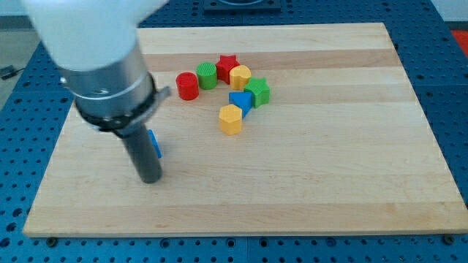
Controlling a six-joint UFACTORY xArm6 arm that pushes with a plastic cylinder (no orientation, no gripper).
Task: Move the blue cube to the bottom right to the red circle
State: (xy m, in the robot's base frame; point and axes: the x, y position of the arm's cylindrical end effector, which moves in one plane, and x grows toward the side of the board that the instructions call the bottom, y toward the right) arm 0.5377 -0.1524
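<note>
A blue block lies at the view's left, mostly hidden behind my rod, so its shape is unclear. My tip rests on the board just below it and slightly left, close to it or touching it. The red circle stands up and to the right of the tip, at the left end of a cluster. A second blue block sits in that cluster, to the right of the red circle.
The cluster also holds a green circle, a red star, a yellow block, a green star and another yellow block. The wooden board lies on a blue perforated table.
</note>
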